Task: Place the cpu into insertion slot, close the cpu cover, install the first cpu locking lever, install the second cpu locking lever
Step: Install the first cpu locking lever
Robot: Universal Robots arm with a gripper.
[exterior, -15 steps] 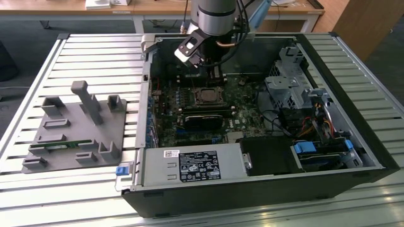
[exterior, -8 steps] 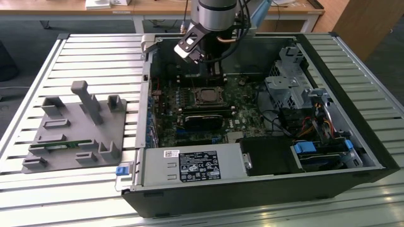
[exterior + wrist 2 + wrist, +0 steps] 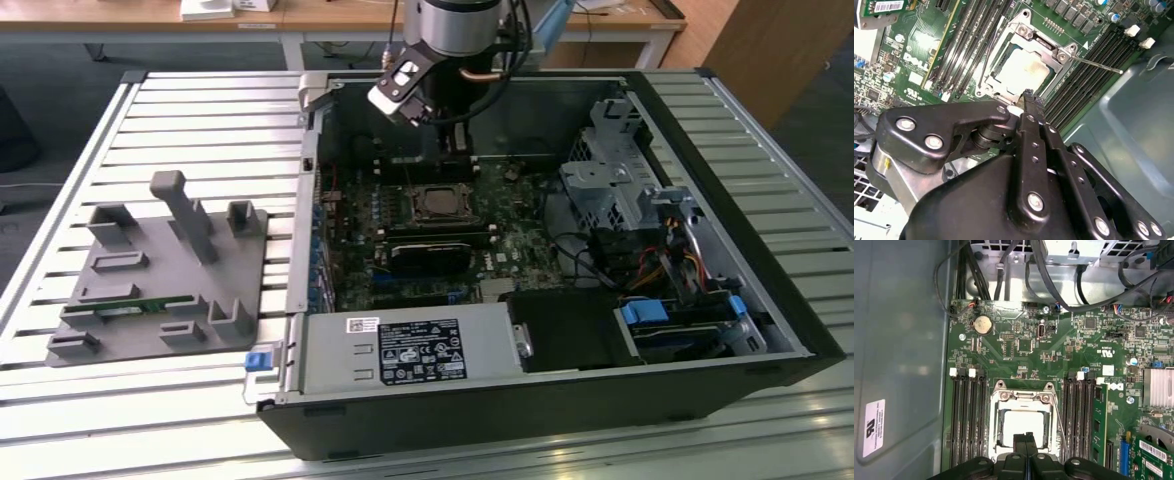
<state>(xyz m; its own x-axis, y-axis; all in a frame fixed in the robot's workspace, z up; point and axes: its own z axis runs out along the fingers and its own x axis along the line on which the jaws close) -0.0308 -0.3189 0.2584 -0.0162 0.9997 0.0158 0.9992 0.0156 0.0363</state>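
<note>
Fingers together, the gripper [image 3: 1026, 436] hovers over the covered chip [image 3: 437, 204], mid-frame in the exterior view; the unlatched lever [image 3: 1059, 425] likely needs pressing down.

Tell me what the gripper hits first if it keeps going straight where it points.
The gripper would probably meet the chip near its edge, or the metal cover frame beside it; depth is unclear.

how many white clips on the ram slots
4 in the first wrist view: two white clips on one side of the cpu, two on the other. The slots' other ends are behind the gripper, maybe hiding more.
</note>
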